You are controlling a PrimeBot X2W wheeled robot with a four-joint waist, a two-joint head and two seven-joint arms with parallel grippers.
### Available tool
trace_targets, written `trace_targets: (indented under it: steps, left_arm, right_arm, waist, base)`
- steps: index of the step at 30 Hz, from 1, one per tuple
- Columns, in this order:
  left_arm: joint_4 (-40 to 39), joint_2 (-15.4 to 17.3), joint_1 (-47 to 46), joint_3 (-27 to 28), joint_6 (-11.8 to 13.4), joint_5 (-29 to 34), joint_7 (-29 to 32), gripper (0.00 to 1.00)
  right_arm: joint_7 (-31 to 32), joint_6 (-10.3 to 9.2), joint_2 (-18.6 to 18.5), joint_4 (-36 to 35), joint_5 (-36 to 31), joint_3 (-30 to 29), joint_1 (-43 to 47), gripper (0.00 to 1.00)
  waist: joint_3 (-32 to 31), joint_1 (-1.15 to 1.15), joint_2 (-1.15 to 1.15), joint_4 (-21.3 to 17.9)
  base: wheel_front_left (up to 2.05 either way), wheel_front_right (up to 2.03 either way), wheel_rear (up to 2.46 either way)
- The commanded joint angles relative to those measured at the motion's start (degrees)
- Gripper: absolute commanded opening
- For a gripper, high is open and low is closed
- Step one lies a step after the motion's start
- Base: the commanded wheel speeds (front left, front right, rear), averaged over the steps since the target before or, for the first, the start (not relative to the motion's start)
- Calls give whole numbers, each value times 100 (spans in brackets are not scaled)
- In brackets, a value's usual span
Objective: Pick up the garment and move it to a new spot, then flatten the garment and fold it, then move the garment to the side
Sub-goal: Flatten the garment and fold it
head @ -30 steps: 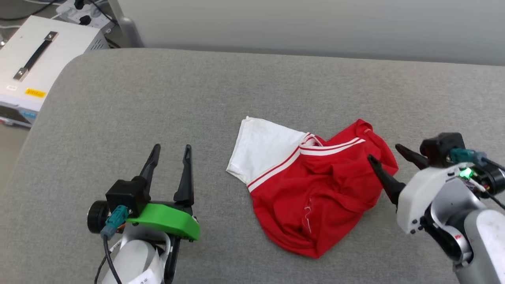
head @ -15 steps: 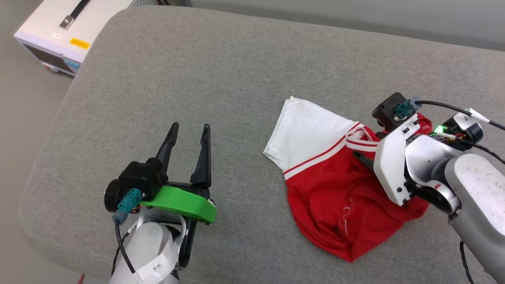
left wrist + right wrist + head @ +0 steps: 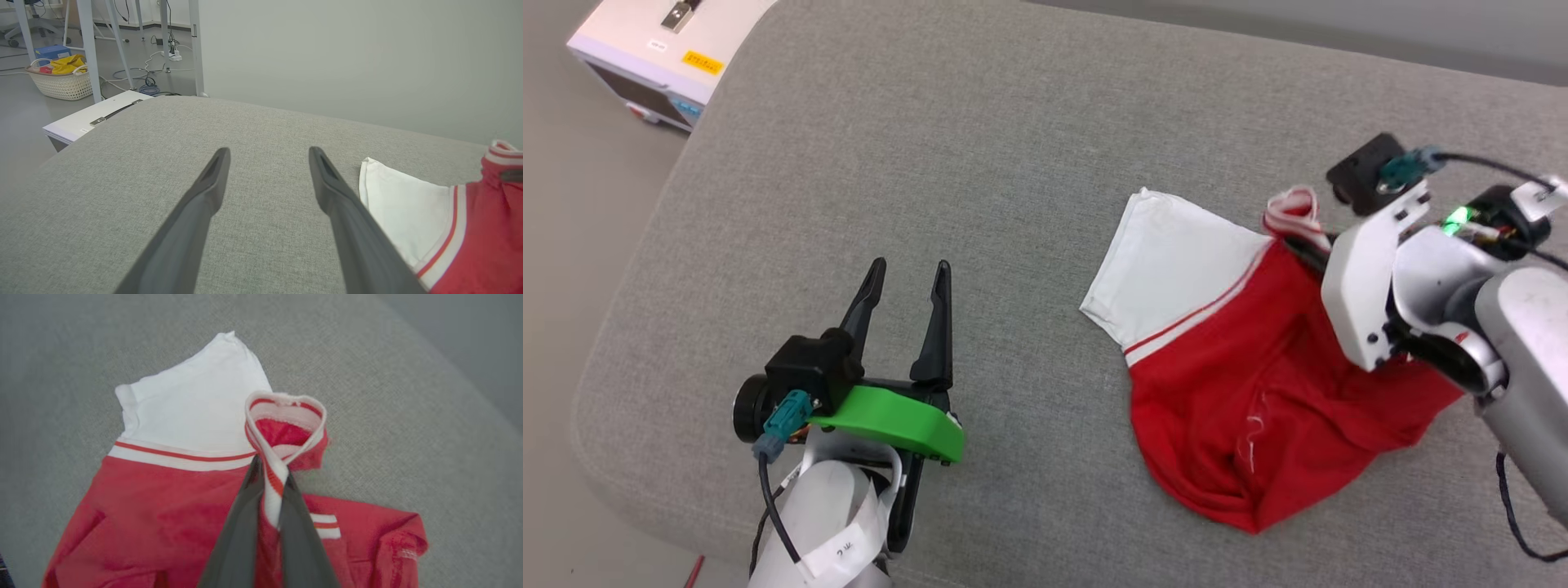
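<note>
Head view: left gripper (image 3: 911, 268) hovers over the grey cushion (image 3: 980, 163), fingers spread wide, empty; the garment (image 3: 1241, 384) lies crumpled to its right. Left wrist view: fingers apart, touching nothing. Right wrist view: right gripper (image 3: 271, 471) is clamped on the garment's striped trim.

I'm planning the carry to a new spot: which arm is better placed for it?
Right. The right tool is shut on the striped trim of the garment; the left tool stands open over bare cushion, apart from the cloth.
</note>
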Motion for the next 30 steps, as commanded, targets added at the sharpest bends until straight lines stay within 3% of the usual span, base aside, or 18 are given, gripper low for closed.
trace_targets:
  steps: [1,9,16,24,29,30]
  left_arm:
    - [14,-28,-11,40,-42,83,-32,100]
    - [78,-40,-35,83,-126,173,-32,100]
    - [105,-50,-6,86,-176,178,-32,100]
    - [105,-37,215,307,-124,153,-33,100]
    - [93,-15,342,434,-93,150,-33,100]
    - [91,-13,357,443,-89,154,-33,100]
  right_arm:
    - [-197,-4,-32,-122,-15,-150,-206,0]
    - [-600,-4,-157,-124,-229,-1263,-419,0]
    - [-708,-4,-110,803,-317,-2848,629,0]
    - [-1095,-4,969,822,-449,-4154,2595,0]
    - [-1190,-4,1587,490,-630,-4390,3345,0]
    - [-1245,-4,1683,389,-682,-4442,3434,27]
  waist:
    - [-121,-1,0,-172]
    - [-215,-1,0,-442]
    - [-227,-1,0,-464]
    - [-235,-1,0,-720]
    - [-285,-1,0,-910]
    - [-291,-1,0,-936]
  base:
    - [0,0,0]
    - [0,0,0]
    - [0,0,0]
    - [0,0,0]
    - [0,0,0]
    - [0,0,0]
